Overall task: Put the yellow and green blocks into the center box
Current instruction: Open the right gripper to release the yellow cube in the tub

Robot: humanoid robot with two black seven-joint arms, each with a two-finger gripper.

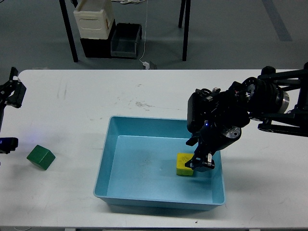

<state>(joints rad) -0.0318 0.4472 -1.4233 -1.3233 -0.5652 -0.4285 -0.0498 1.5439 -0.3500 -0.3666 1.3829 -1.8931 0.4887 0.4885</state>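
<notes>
Your right gripper point(201, 162) reaches down into the light blue tray point(111, 166) and sits right against the yellow block point(183, 164), which rests on the tray floor near its right wall; from this angle you cannot tell whether the fingers are clamped on the block or released. The green block point(41, 157) lies on the white table point(96, 96) well to the left of the tray, and your left gripper point(11, 91) hangs farther left of it at the table's edge, too dark for its state to be read.
</notes>
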